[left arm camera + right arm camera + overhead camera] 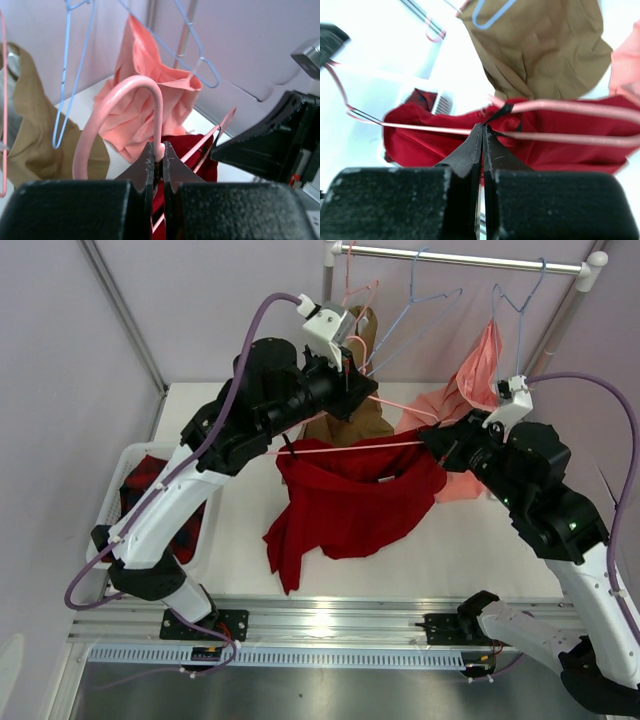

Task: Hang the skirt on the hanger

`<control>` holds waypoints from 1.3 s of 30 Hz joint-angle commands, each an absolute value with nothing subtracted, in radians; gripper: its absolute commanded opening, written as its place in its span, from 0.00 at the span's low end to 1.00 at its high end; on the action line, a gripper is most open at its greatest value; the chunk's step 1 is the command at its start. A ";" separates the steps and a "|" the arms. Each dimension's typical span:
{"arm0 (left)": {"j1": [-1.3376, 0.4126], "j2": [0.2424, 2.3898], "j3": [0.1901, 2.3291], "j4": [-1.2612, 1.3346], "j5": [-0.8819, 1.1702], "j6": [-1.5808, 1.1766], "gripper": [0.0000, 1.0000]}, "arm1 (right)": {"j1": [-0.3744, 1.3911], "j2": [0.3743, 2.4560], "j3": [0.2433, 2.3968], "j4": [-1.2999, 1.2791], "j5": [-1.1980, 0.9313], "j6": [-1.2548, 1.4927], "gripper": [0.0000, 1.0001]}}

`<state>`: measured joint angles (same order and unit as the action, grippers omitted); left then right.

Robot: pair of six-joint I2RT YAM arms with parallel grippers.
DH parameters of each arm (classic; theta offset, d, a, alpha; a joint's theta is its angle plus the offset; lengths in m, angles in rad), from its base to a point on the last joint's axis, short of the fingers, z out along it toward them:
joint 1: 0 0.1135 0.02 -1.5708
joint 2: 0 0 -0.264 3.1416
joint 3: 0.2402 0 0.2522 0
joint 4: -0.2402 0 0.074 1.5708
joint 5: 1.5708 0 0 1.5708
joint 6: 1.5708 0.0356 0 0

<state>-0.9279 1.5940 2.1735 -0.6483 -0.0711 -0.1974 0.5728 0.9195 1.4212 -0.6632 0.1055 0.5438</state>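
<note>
Skirt [350,505] on hanger [350,447], tan garment [360,423] behind

From above, the left arm [230,430] hid much of the tan garment [365,425] and the plaid cloth [140,480]. The tips of the right pincer [432,445] were lost against the skirt [350,505]. The hanger [570,107] ran off the right wrist view's edge.

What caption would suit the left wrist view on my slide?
Left end effector shut on the pink hanger by its hook, red skirt beneath, salmon garment and blue hangers behind.
</note>
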 commanded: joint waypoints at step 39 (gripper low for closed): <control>-0.874 1.384 1.652 -0.276 0.245 -0.296 0.00 | 0.589 0.891 1.396 -0.703 -0.155 0.423 0.58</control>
